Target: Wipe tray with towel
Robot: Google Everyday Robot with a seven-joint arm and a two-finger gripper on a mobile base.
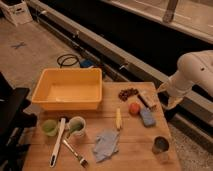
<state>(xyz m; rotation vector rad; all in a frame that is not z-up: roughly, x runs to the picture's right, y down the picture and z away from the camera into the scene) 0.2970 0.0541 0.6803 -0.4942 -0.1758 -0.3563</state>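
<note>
Gripper [167, 96] at mid-right of frame, jaws apart, holding nothing.
Towel [106, 144] lies lower ctr on table [135, 150], well apart from gripper; tray [65, 105] upper left.

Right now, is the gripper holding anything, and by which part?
Nothing is held. The gripper hangs open by the wooden table's right edge, empty. The blue-grey towel lies on the table, near its front, untouched.

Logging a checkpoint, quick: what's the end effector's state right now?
End effector: open, empty, at the right edge of the table, far from the towel.
</note>
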